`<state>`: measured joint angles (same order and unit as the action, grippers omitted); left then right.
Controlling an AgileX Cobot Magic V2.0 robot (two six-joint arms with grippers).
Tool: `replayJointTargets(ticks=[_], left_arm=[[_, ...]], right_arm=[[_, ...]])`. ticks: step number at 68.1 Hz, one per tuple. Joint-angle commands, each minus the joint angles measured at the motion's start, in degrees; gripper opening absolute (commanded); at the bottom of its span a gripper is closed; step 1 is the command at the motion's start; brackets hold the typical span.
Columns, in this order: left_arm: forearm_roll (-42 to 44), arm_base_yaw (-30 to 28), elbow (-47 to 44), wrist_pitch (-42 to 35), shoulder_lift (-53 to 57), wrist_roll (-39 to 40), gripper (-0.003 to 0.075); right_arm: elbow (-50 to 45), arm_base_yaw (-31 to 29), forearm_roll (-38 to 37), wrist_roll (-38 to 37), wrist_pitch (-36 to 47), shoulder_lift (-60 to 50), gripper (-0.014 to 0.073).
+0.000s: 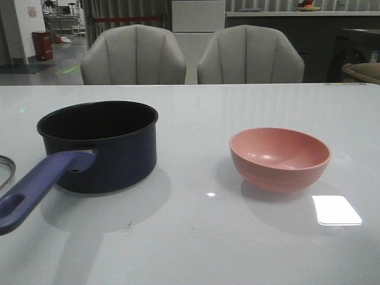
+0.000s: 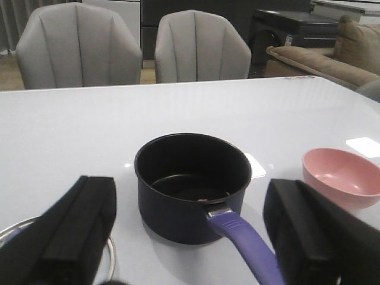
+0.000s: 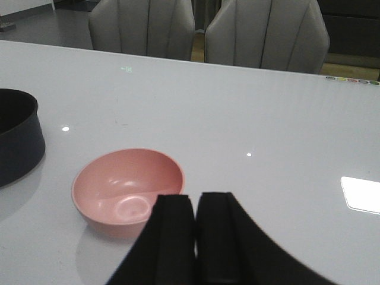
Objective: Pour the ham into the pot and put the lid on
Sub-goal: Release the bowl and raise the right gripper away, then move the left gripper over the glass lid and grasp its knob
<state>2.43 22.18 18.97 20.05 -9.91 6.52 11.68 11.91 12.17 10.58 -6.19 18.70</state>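
- The left end effector (image 2: 190,237) hangs with its jaws spread wide and nothing between them, well above and back from the pot's handle; the right end effector (image 3: 195,237) has its jaws pressed nearly together, holding nothing, well above and back from the pink bowl (image 1: 279,158).
- The worktop (image 1: 196,237) is glossy white, with a bright rectangular glare patch near the bowl.
- The pot (image 1: 101,145) stands upright on the robot's left, its handle pointing back toward the robot; inside looks dark and bare.
- A sliver of the lid (image 1: 5,169) shows at the left edge, beside the handle.
- The bowl looks empty; no ham shows.
- Behind the worktop stand two grey padded chairs (image 1: 133,56), then a dim room with a red bin (image 1: 42,45).
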Motion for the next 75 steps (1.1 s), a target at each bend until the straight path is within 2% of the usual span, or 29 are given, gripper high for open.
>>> replayJointTargets(ticks=[1, 13, 22, 27, 46, 54, 75], left_arm=[[3.30, 0.38, 4.15, -3.92, -2.00, 0.06, 0.0579], [4.83, -1.41, 10.22, 0.52, -7.98, 3.00, 0.0670], [8.20, -4.27, 12.30, 2.44, -13.62, 7.30, 0.0671], [10.33, -8.03, 13.52, 2.23, -18.26, 10.45, 0.0670], [9.80, -18.39, 18.78, 2.33, -35.89, 11.14, 0.0670], [8.99, -20.90, 23.16, 6.64, -45.40, 11.14, 0.0670], [9.62, -21.01, 38.51, 22.38, -68.77, 9.69, 0.0669]], right_arm=[[1.62, 0.07, 0.01, 0.43, 5.13, 0.36, 0.0159], [1.62, 0.07, 0.01, 0.43, 5.13, 0.36, 0.0159], [1.62, 0.07, 0.01, 0.43, 5.13, 0.36, 0.0159], [1.62, 0.07, 0.01, 0.43, 5.13, 0.36, 0.0159], [1.62, 0.07, 0.01, 0.43, 5.13, 0.36, 0.0159], [1.62, 0.07, 0.01, 0.43, 5.13, 0.36, 0.0159], [1.62, 0.07, 0.01, 0.43, 5.13, 0.36, 0.0159]])
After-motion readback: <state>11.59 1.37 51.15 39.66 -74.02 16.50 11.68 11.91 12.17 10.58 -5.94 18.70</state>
